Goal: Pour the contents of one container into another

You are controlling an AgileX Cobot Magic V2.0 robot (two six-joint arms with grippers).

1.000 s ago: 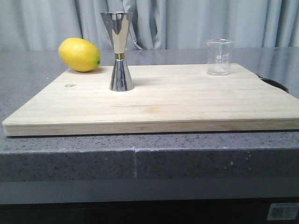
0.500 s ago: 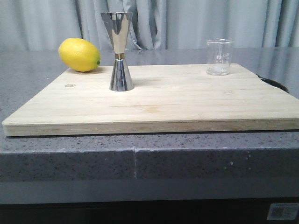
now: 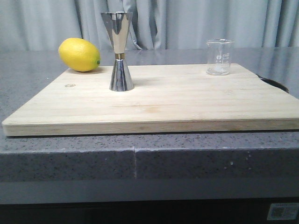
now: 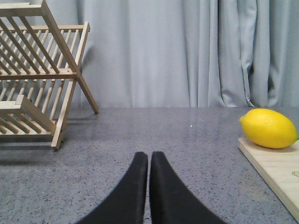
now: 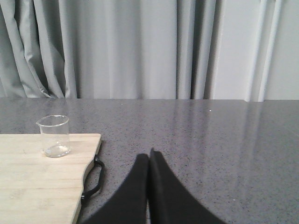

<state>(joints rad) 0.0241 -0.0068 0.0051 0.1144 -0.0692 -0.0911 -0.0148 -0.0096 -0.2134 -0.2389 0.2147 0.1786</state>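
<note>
The small clear glass beaker (image 3: 220, 57) stands upright at the back right of the wooden board (image 3: 154, 100); the right wrist view shows the beaker (image 5: 55, 136) too. The tall steel hourglass jigger (image 3: 120, 51) with a gold waist band stands upright left of the board's middle. Neither arm appears in the front view. My left gripper (image 4: 149, 155) is shut and holds nothing, low over the grey counter off the board's left side. My right gripper (image 5: 149, 154) is shut and holds nothing, over the counter off the board's right side, apart from the beaker.
A yellow lemon (image 3: 79, 54) lies at the board's back left corner, near the jigger. A wooden dish rack (image 4: 37, 79) stands on the counter further left. The board's black handle (image 5: 95, 179) sticks out on its right end. Grey curtains hang behind.
</note>
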